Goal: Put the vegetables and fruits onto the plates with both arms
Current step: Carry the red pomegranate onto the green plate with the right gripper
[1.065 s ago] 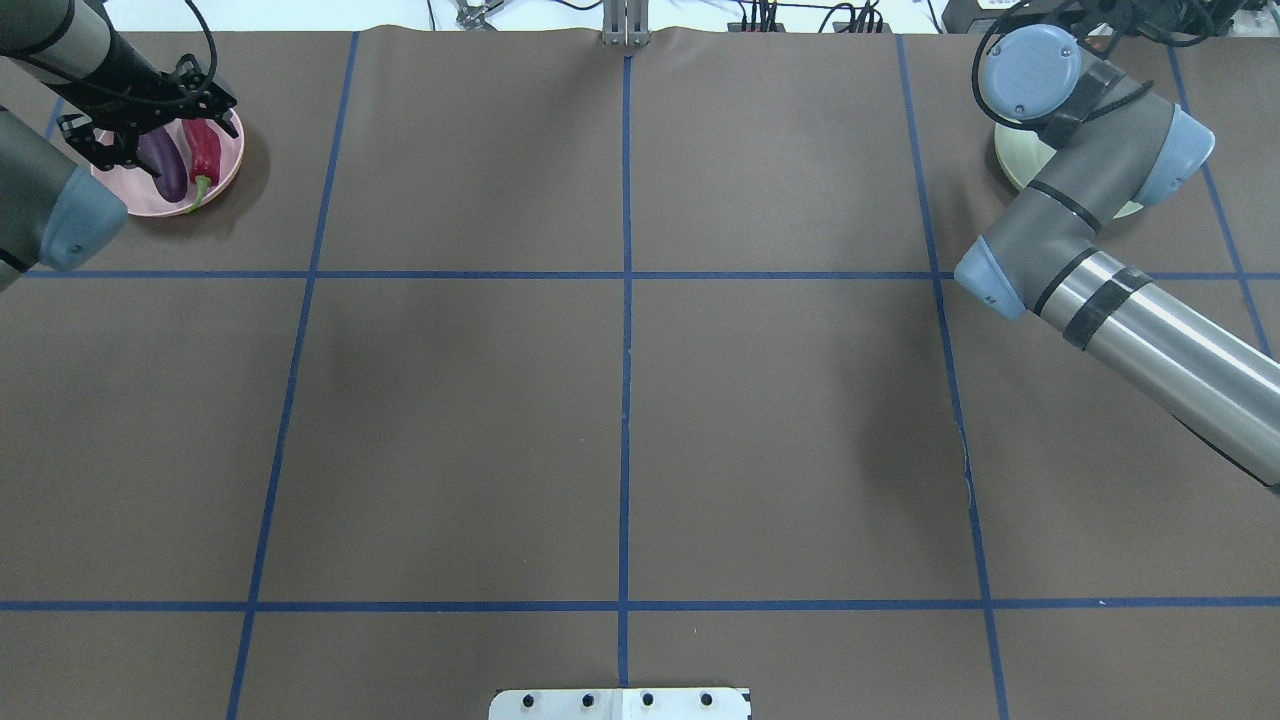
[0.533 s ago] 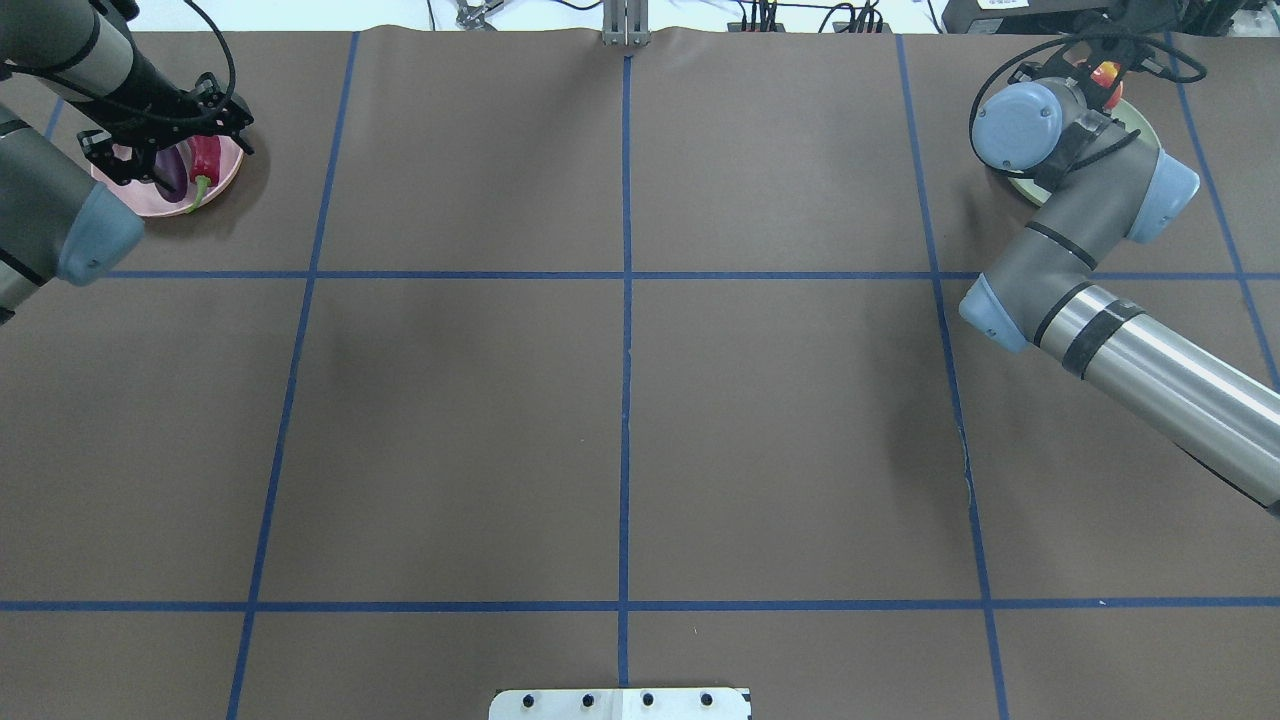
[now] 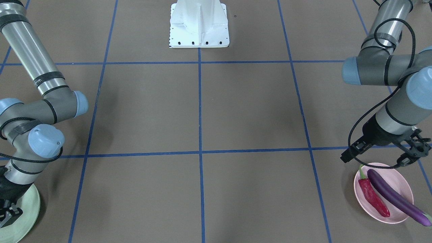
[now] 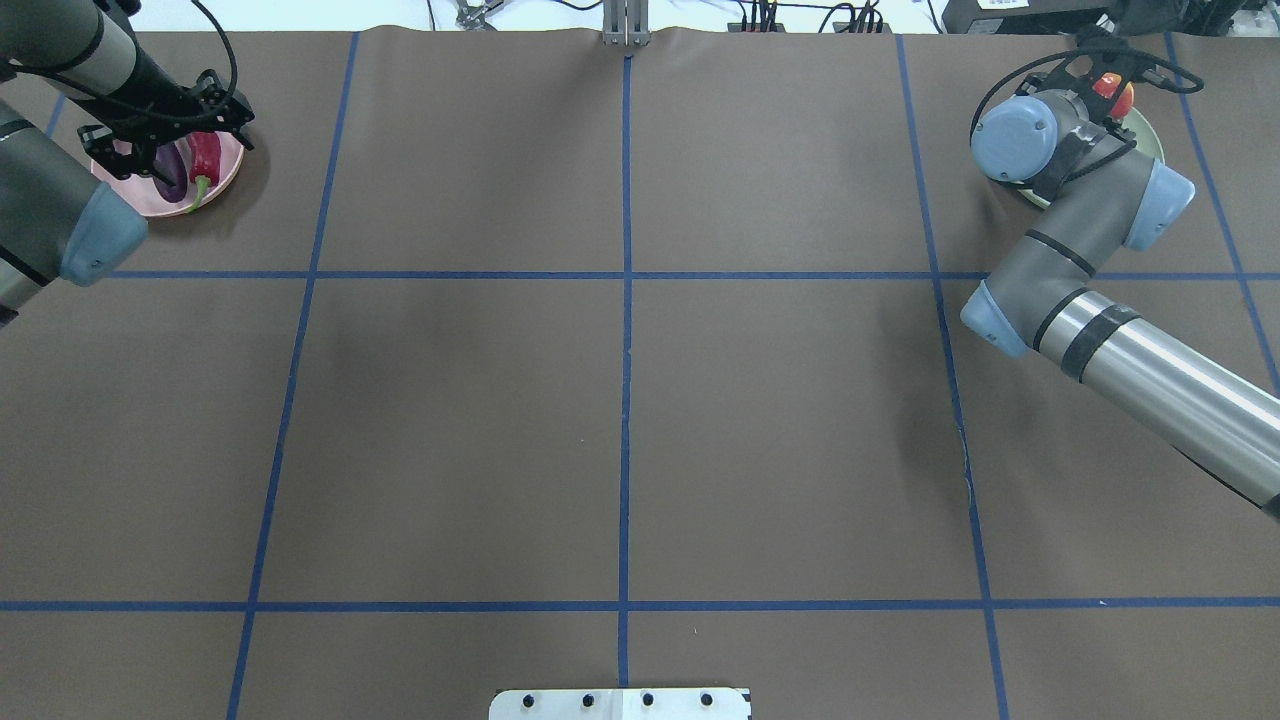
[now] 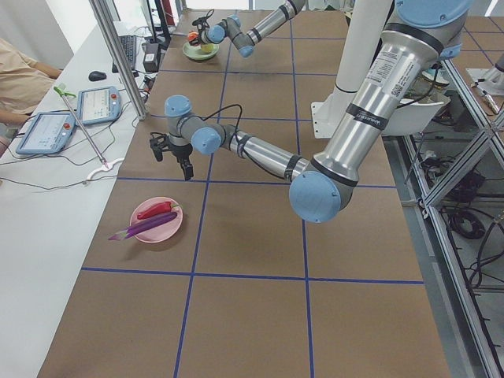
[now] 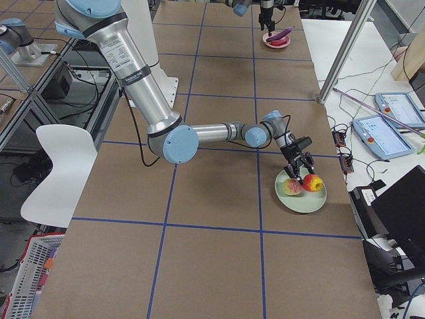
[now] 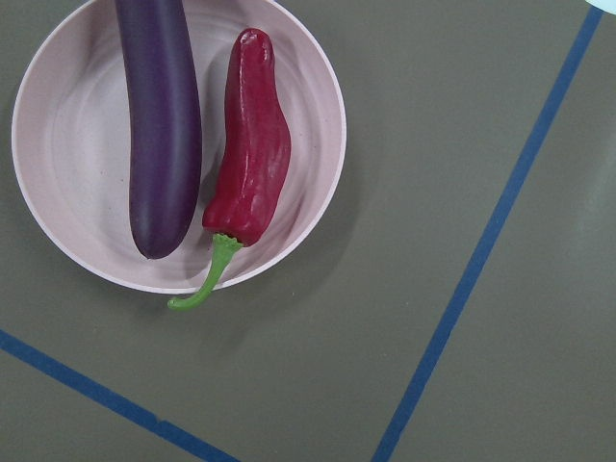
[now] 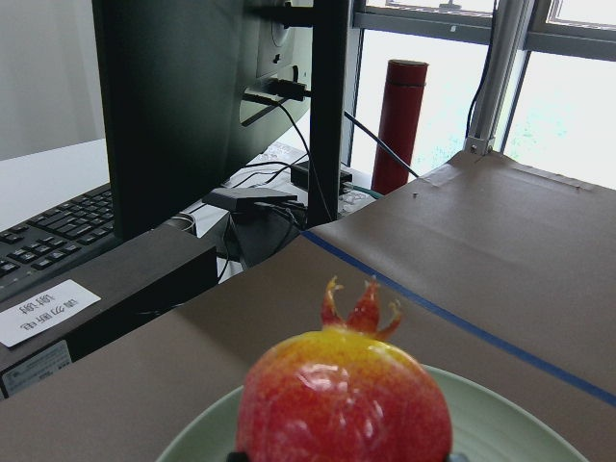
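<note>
The purple eggplant [image 7: 159, 125] and the red chili pepper [image 7: 252, 144] lie side by side on the pink plate [image 3: 401, 179]. My left gripper [image 3: 378, 158] hangs open and empty above that plate's near rim. The peach [image 6: 292, 188] rests on the mint green plate [image 6: 302, 203]. My right gripper [image 6: 302, 173] is tilted low over this plate and opening around the pomegranate [image 8: 345, 395], which sits on the plate beside the peach. In the overhead view the right wrist hides the peach, and only the pomegranate [image 4: 1113, 90] shows.
The white base pedestal [image 3: 199, 25] stands at the robot's edge of the table. Beyond the far edge are a monitor [image 8: 192, 96], a keyboard, a red bottle [image 8: 399, 125] and tablets [image 5: 98, 102]. A person's arm [image 5: 20, 79] rests at that desk.
My right arm has come down and reached farther over the green plate, bringing the pomegranate into the overhead view. My left gripper has shifted slightly above the pink plate, still open.
</note>
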